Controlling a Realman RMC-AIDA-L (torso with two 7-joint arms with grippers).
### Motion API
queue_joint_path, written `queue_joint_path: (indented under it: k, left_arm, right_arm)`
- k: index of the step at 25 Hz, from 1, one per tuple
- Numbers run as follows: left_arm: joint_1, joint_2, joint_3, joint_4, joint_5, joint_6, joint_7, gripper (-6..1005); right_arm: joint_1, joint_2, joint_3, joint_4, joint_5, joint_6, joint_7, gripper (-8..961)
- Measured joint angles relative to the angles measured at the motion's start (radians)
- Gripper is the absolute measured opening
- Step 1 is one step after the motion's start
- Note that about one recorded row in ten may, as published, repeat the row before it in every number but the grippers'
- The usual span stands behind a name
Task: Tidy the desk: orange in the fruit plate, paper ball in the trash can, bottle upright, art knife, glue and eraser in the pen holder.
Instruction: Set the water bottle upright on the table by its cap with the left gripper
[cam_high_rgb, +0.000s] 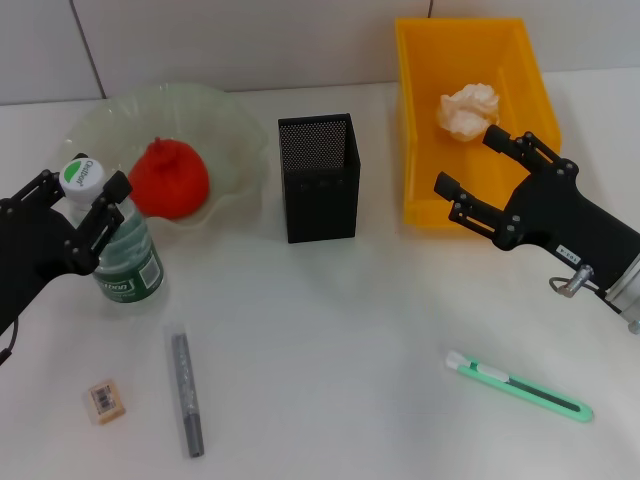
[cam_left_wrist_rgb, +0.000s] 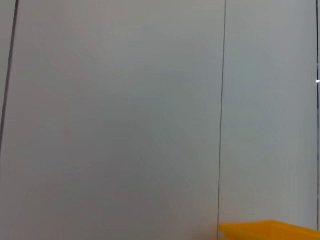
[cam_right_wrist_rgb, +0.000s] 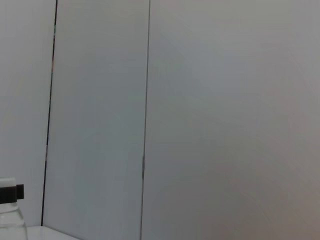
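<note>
The orange (cam_high_rgb: 168, 180) lies in the clear fruit plate (cam_high_rgb: 235, 125). The paper ball (cam_high_rgb: 468, 109) rests in the yellow trash can (cam_high_rgb: 420, 130). At the left the bottle (cam_high_rgb: 125, 250) stands upright with its white cap up. My left gripper (cam_high_rgb: 82, 184) is closed on the bottle's top. My right gripper (cam_high_rgb: 467, 159) hangs open and empty at the can's front right corner. The black mesh pen holder (cam_high_rgb: 318, 180) stands in the middle. On the table lie the green art knife (cam_high_rgb: 518, 385), the grey glue stick (cam_high_rgb: 186, 393) and the eraser (cam_high_rgb: 105, 401).
The white wall (cam_high_rgb: 250, 40) runs behind the plate and the can. The left wrist view shows only wall and a corner of the yellow can (cam_left_wrist_rgb: 270, 230). In the right wrist view are wall and the bottle's top (cam_right_wrist_rgb: 10, 210).
</note>
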Motion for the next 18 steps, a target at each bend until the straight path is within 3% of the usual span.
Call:
queue_joint_path:
  k: [18]
  left_arm:
    - [-0.018, -0.002, -0.013, -0.018, 0.0, -0.022, 0.001, 534]
  right_arm:
    - [0.002, 0.0, 0.0, 0.0, 0.0, 0.0, 0.0, 830]
